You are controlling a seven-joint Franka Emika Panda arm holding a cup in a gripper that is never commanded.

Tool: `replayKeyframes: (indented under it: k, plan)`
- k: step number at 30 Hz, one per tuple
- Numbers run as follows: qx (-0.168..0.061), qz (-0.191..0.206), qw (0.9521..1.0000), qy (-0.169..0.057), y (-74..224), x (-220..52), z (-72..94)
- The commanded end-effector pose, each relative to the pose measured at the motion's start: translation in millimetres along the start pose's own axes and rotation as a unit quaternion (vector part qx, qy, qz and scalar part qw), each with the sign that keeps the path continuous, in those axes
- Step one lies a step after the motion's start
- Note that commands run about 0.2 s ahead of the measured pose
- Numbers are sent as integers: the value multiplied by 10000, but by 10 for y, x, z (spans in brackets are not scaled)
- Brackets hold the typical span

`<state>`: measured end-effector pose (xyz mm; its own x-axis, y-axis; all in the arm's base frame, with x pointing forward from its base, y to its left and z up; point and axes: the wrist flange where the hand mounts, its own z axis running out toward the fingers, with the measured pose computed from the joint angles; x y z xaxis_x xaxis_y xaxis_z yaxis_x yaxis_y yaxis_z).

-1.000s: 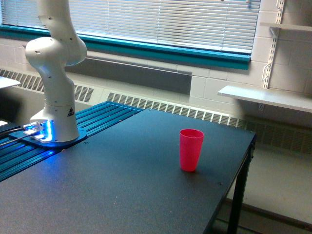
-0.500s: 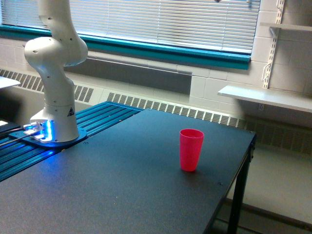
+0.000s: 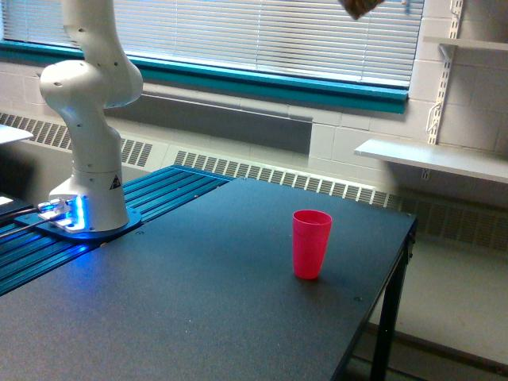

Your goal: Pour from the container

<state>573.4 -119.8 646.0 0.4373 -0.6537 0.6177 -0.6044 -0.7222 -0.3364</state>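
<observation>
- The container [image 3: 361,7] is being shown only as a brownish corner at the very top edge of the exterior view, against the window blinds [image 3: 262,36]; most of it is being cut off by the frame.
- The tool is not being shown at all, so whether it is wide, narrow or clamped on the container cannot be told.
- The pink cup [image 3: 311,244] is being left upright on the dark surface [image 3: 198,309], near the edge on the exterior view's right, well below the container and somewhat to its left in the picture.
- The arm's white base [image 3: 87,143] is being seen on the exterior view's left, mounted on a blue-lit plate beside the surface.
- The pour is judged as not yet begun: nothing is being seen falling toward the cup.
- A miss is being risked: with such a height between container and cup, brown material could be scattered over the surface or past its near edge onto the floor.
- The light cup could also be tipped by material striking its rim off-centre.
</observation>
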Motion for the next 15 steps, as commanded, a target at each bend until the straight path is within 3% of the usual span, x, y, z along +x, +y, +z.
replayKeyframes:
  k: [1,15]
  plan:
    - [39,44,10000,25,-39,-189,-95]
    - [-256,124,9996,-68,170,-781,-158]
